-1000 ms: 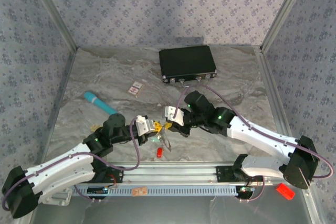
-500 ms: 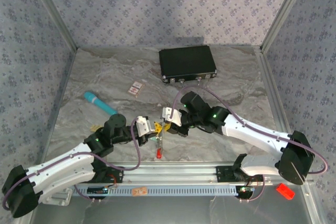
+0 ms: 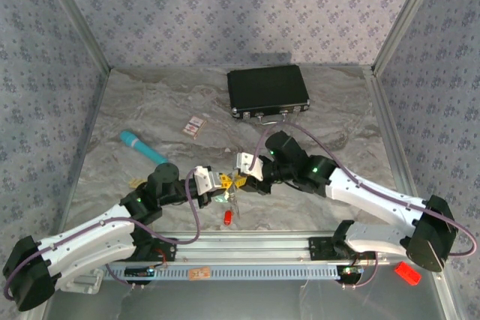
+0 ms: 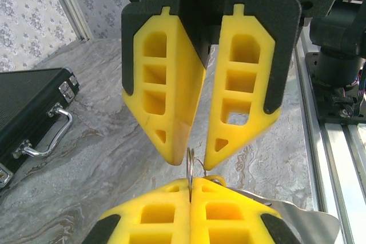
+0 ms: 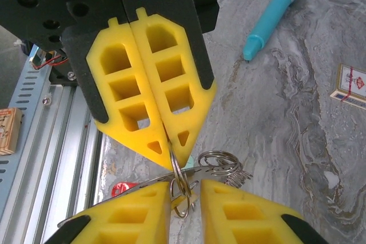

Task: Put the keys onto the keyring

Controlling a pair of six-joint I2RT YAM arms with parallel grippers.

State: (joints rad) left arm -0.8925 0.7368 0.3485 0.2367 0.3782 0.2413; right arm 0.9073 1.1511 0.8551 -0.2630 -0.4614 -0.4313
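The left tool (image 4: 191,181) is clamped fully shut on the keyring (image 4: 189,161), a thin silvery wire loop pinched edge-on at its fingertips above the surface (image 4: 108,158). The right tool (image 5: 184,186) is met tip to tip with it, jaws parted by a narrow gap, and nothing is clearly gripped there. The loop's rim stands in line with that gap, its plane running along the slot. A red tag (image 5: 122,188) hangs below the left tool. The keys can be told from the yellow pads. Print on a small card (image 5: 350,83) beyond the tools cannot be read.
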